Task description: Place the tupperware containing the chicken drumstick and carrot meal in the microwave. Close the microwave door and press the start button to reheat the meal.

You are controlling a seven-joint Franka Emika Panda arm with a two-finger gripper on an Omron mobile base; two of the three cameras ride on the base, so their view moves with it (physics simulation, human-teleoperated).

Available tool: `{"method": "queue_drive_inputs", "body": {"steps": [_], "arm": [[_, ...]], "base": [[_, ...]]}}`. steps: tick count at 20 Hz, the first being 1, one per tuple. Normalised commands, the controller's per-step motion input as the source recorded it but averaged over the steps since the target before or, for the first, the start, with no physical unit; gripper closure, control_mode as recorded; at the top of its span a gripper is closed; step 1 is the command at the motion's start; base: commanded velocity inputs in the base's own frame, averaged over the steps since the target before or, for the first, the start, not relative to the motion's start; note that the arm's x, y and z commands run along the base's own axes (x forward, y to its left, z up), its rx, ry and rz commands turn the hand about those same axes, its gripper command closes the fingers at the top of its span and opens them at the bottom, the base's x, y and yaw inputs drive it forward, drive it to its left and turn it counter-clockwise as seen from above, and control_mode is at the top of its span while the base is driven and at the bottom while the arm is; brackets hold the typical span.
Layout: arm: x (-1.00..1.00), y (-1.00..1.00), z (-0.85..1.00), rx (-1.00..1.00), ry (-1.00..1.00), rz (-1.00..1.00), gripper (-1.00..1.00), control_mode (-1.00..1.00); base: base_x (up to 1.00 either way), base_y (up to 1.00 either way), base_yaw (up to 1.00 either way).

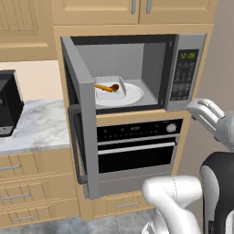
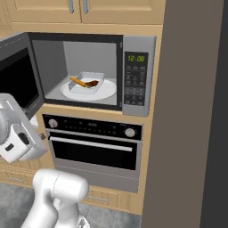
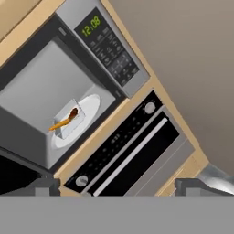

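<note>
Microwave [image 1: 137, 73]: one, silver-grey, built into light wood cabinetry; a green digital display and a grey keypad panel are carried on its right side.
Microwave door [image 1: 81, 119]: one, swung fully open to the left; a slim vertical handle is seen at its outer edge.
Round white plate [image 1: 132, 96]: one, laid flat on the microwave floor.
Tupperware [image 1: 109, 87]: one, a shallow rectangular tray of translucent whitish plastic with a flared rim; it is set on the left part of the plate, inside the microwave cavity.
Carrot [image 1: 103, 87]: one, slim, bright orange, laid lengthwise in the tupperware.
Chicken drumstick [image 1: 114, 87]: one, small, dark reddish-brown, laid in the tupperware, touching the carrot's end.
Oven [image 1: 137, 146]: one, black-fronted, fitted directly under the microwave; two round knobs and one long horizontal bar are counted.
Desk [image 1: 32, 125]: one, marble-topped, left of the open door; a black appliance [image 1: 8, 103] is stood on it.
Pincer [image 3: 117, 186]: one, jaws held wide apart, nothing between them; it is kept well back from the microwave, aimed towards the oven and microwave fronts.
</note>
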Motion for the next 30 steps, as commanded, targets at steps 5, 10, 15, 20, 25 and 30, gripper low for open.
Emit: {"method": "queue_drive_inputs", "body": {"steps": [5,10,15,20,25,30], "arm": [[-0.42,0.29,0.00,-0.08,0.00,0.00,-1.00,-1.00],[-0.63,0.16,0.00,-0.08,-0.03,0.00,-1.00,-1.00],[-0.50,0.34,-0.01,-0.13,-0.02,0.00,-1.00,-1.00],[-0.25,0.52,-0.05,-0.18,-0.01,0.00,-1.00,-1.00],[-0.14,0.66,-0.05,-0.22,-0.03,0.00,-1.00,-1.00],[-0.35,0.71,-0.18,-0.26,-0.05,0.00,-1.00,-1.00]], "base": [[0.00,0.00,0.00],[0.00,0.00,0.00],[0.00,0.00,0.00],[0.00,0.00,0.00],[0.00,0.00,0.00],[0.00,0.00,0.00]]}}
